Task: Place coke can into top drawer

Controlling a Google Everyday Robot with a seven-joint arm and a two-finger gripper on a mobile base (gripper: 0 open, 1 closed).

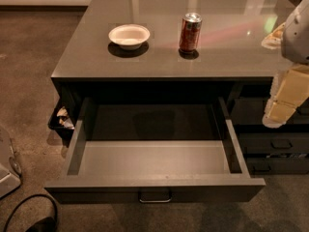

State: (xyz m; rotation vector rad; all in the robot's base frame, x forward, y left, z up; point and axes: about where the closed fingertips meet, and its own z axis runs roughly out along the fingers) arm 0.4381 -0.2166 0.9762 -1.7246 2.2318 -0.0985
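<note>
The coke can [190, 32], red with a silver top, stands upright on the grey countertop [227, 57], right of a white bowl. The top drawer [154, 158] is pulled wide open below the counter's front edge; its lighter grey floor holds nothing, and its metal handle [155, 197] shows at front centre. My gripper [281, 108] hangs at the right edge of the view, cream-coloured, in front of the counter's right side and raised above the height of the countertop. It is well to the right of and higher than the can and holds nothing that I can see.
A white bowl [129, 36] sits on the counter left of the can. Narrower stacked dark drawers [273, 144] stand right of the open drawer, behind the gripper. A bin with crumpled paper [63, 117] is at the cabinet's left. A black cable [29, 211] lies on the carpet at bottom left.
</note>
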